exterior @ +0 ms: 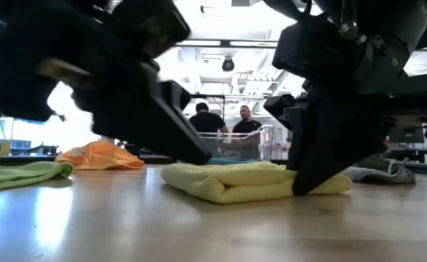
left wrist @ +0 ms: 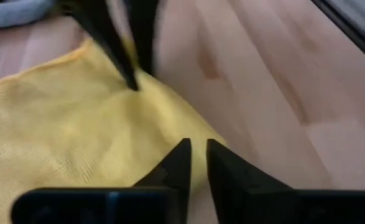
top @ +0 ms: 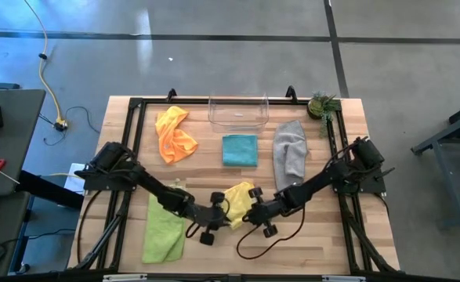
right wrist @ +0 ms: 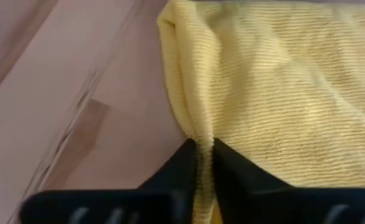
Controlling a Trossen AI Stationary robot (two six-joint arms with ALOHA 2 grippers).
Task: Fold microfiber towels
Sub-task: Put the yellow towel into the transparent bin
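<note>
**Both claws at the yellow towel**

My right claw (right wrist: 204,149) is clamped on the edge of the soft yellow microfiber towel (top: 240,193). My left claw (left wrist: 196,152) sits nearly together, over its opposite edge, gripping nothing. Farther across the wooden worktop (top: 324,235), the clear plastic bin (top: 238,112) looks empty.

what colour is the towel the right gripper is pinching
Yellow. The right gripper is shut on the yellow towel's edge, clearest in the right wrist view.
</note>
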